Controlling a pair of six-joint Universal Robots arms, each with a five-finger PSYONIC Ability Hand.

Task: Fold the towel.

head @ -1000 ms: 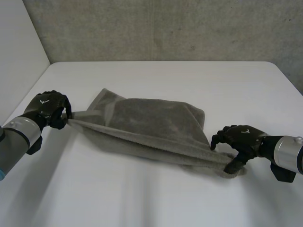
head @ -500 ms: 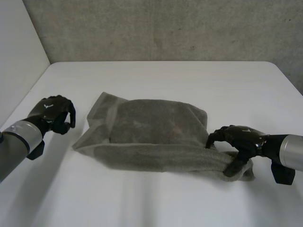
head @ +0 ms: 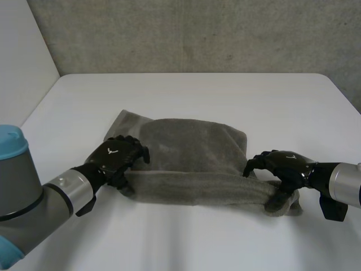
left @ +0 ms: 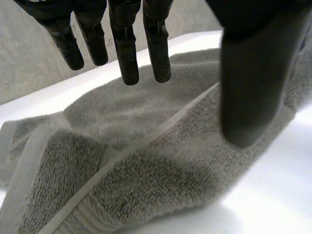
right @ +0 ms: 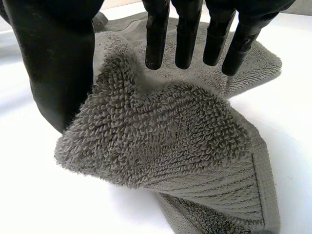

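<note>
A grey towel lies on the white table, folded over with a thick rolled front edge. My left hand hovers over the towel's left end; its fingers are straight and its thumb stands apart above the towel, holding nothing. My right hand is at the towel's right front corner. There the corner of the towel bunches up under the palm, beside the thumb, while the straight fingers stay above the cloth.
A grey wall runs behind the table's far edge. A pale wall panel stands along the left side. Bare tabletop surrounds the towel on all sides.
My left hand let go of the towel's left corner, which dropped flat. The hand then moved right over the towel's left end and its fingers straightened. The right hand barely moved.
</note>
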